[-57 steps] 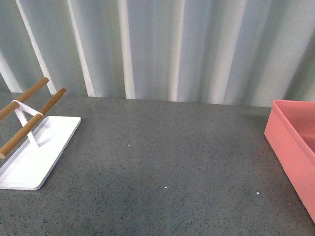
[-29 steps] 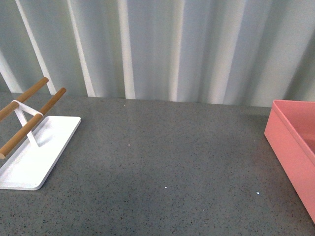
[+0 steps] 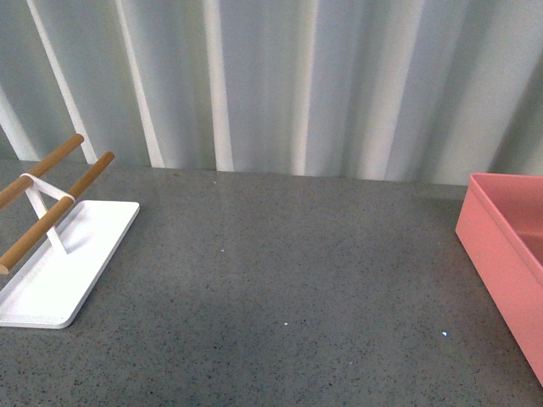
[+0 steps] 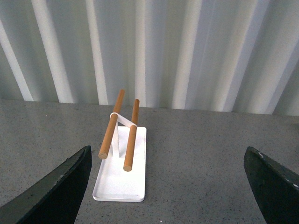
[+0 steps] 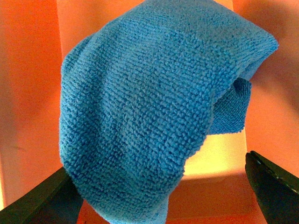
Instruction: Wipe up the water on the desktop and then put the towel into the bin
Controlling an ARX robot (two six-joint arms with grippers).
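The desktop (image 3: 280, 271) is a dark grey speckled surface; it also shows in the left wrist view (image 4: 201, 158). The salmon-pink bin (image 3: 501, 246) stands at its right edge. In the right wrist view the blue towel (image 5: 149, 107) lies bunched inside the bin (image 5: 28, 93), between the spread fingers of my right gripper (image 5: 163, 196), which is open and holds nothing. My left gripper (image 4: 168, 186) is open and empty above the desktop. Neither arm shows in the front view.
A flat white tray (image 3: 59, 263) with two wooden rods (image 3: 51, 191) stands at the left of the desktop, also seen in the left wrist view (image 4: 119, 177). A ribbed pale wall (image 3: 280, 76) closes the far side.
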